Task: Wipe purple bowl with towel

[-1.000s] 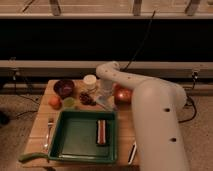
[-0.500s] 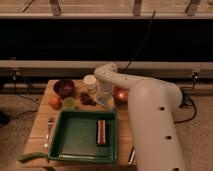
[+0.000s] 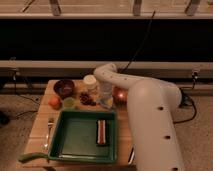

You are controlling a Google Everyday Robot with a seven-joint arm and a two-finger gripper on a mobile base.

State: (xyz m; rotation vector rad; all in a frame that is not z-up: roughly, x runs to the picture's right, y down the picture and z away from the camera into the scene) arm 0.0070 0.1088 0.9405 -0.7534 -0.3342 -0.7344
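The purple bowl sits at the back left of the wooden table, dark inside. My white arm reaches in from the right, bends above the table's back edge and points down. My gripper hangs low over the table's back middle, right of the white jar and about a bowl's width or more to the right of the purple bowl. I cannot make out the towel; if it is at the gripper, it is hidden there.
An orange fruit and a green item lie in front of the bowl. Dark red pieces and a reddish round object flank the gripper. A green tray holds a striped bar. A fork lies to its left.
The thick part of my arm has drifted slightly to the left. The gripper stays at the table's back middle, and the objects have not moved.
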